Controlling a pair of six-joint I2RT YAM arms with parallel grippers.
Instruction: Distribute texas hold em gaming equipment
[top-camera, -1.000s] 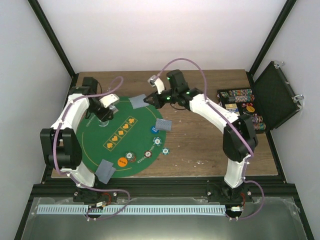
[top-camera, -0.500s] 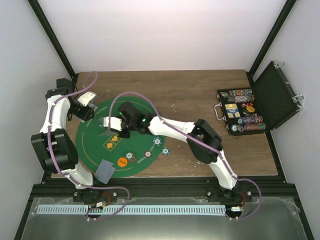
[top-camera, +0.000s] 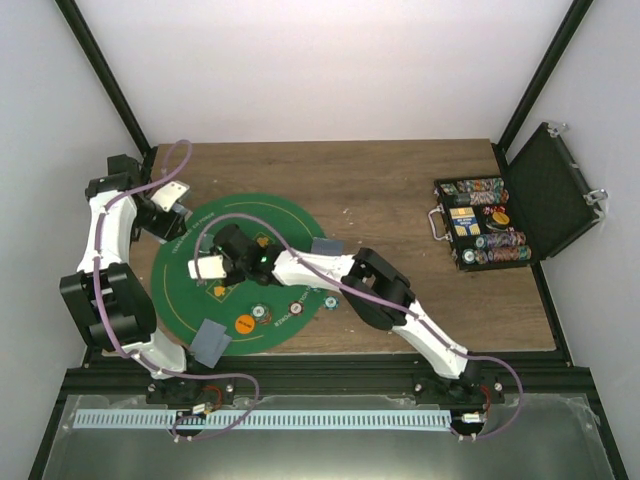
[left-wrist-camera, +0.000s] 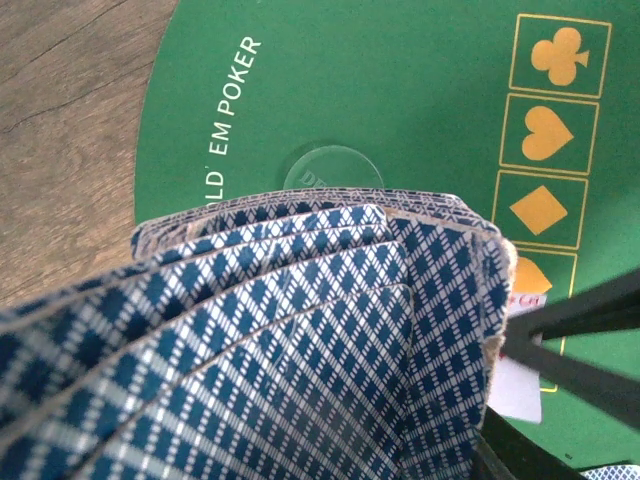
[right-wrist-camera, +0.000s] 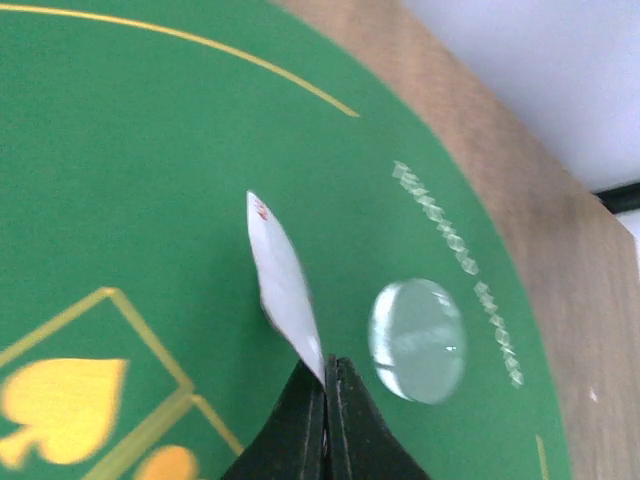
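Over the mat (top-camera: 285, 213), left side, right claw (right-wrist-camera: 325, 375) pinches one card (right-wrist-camera: 283, 285) edge-on, its face unreadable. Further left, left claw (top-camera: 177, 195) clutches a fan of cards (left-wrist-camera: 280, 330) that hides its fingers. Chips (top-camera: 262, 315) sit nearer.

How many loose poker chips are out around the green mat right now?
4, in a row along the near edge of the green mat: orange chip, pale chip beside it, red-white chip, then teal chip at the rim. The right arm may hide more.
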